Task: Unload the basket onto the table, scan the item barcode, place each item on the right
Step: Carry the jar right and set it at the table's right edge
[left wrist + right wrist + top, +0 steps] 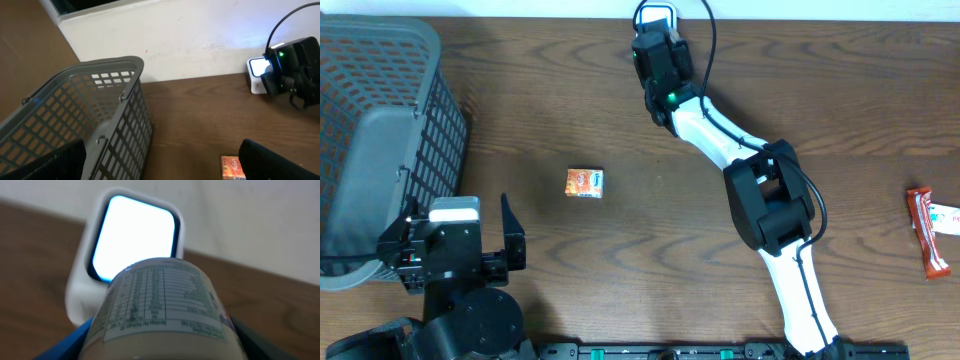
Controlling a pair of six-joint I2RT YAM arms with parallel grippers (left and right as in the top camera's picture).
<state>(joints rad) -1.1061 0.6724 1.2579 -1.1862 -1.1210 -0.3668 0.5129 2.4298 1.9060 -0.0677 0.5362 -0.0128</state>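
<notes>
Bottle (165, 305) faces scanner (135, 235); basket (445, 140) left, packet (584, 183) mid-table, snack bar (927, 232) right.

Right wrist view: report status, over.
Left gripper open, empty. Right gripper shut on bottle, held before lit scanner. Nothing between them.

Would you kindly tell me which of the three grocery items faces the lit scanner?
The cylindrical container with the nutrition label, held by the right gripper; the orange box and red snack bar lie loose on the table.
</notes>
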